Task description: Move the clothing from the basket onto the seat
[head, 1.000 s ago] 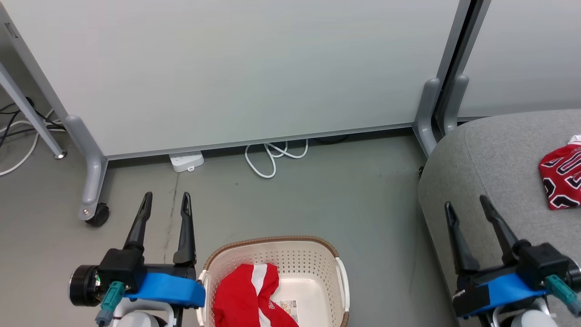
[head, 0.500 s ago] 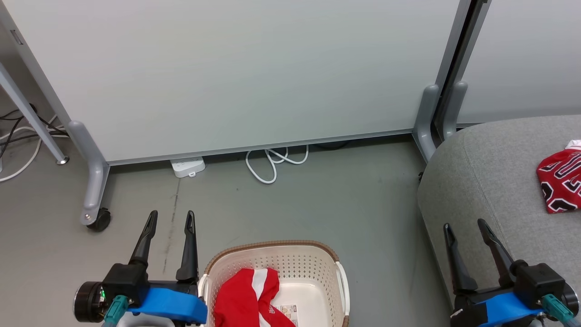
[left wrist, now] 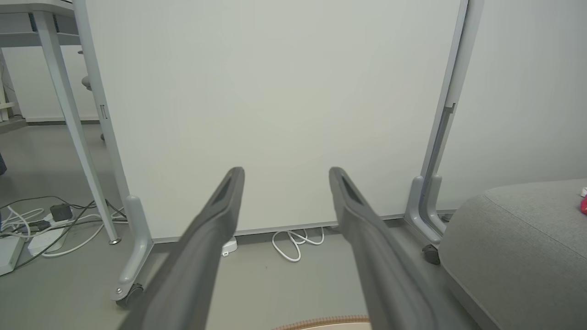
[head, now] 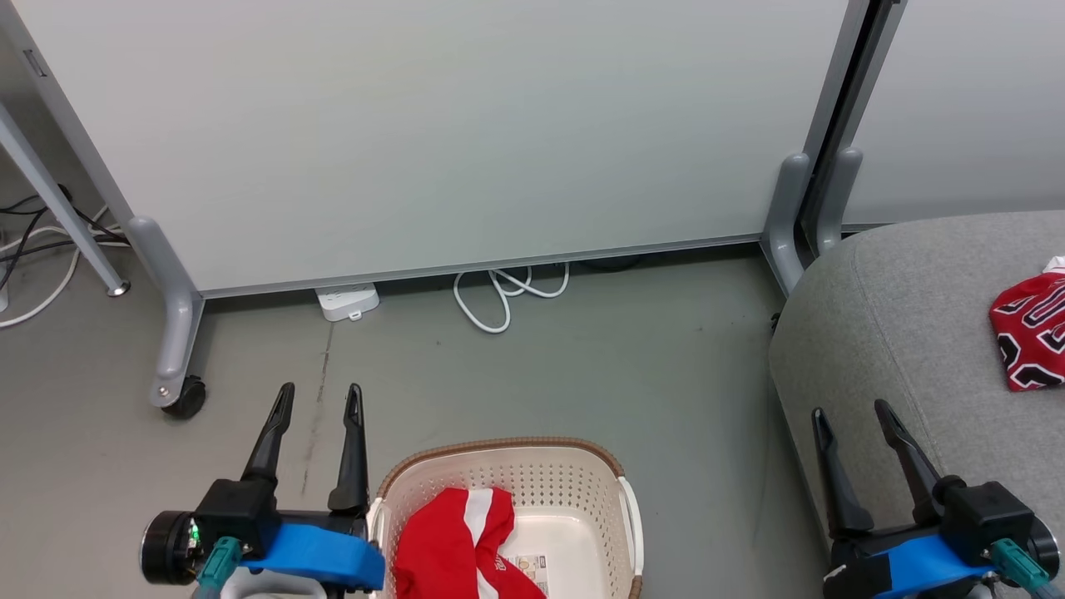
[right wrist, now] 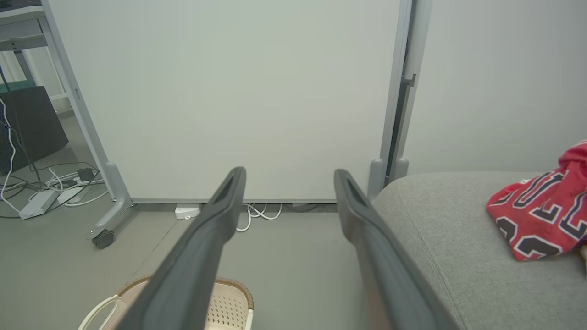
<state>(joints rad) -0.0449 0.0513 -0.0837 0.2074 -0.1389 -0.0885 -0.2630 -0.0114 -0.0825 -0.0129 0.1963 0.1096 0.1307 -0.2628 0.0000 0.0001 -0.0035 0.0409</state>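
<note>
The cream basket point(head: 607, 478) with its brown rim stands on the floor at the bottom middle, and a red-and-white striped garment point(head: 453, 541) lies crumpled in its left half. On the grey seat point(head: 899, 333) at the right lies a red jersey point(head: 1027, 333) with black-and-white lettering, also in the right wrist view point(right wrist: 541, 215). My left gripper point(head: 320, 399) hangs open and empty just left of the basket. Over the seat's front edge, my right gripper point(head: 853, 416) is open too, holding nothing. The basket's rim point(right wrist: 229, 282) shows under the right gripper's fingers.
A pale partition panel point(head: 433, 125) on castor feet point(head: 179, 395) stands behind the basket. A white cable loop point(head: 499, 299) and a power strip point(head: 348, 301) lie at its base. More cables and a table leg point(head: 58, 208) are at the far left.
The camera has shifted, so the whole scene sits slightly lower in the picture. Both grippers have drawn back toward the bottom edge and stay open. The garments have not moved.
</note>
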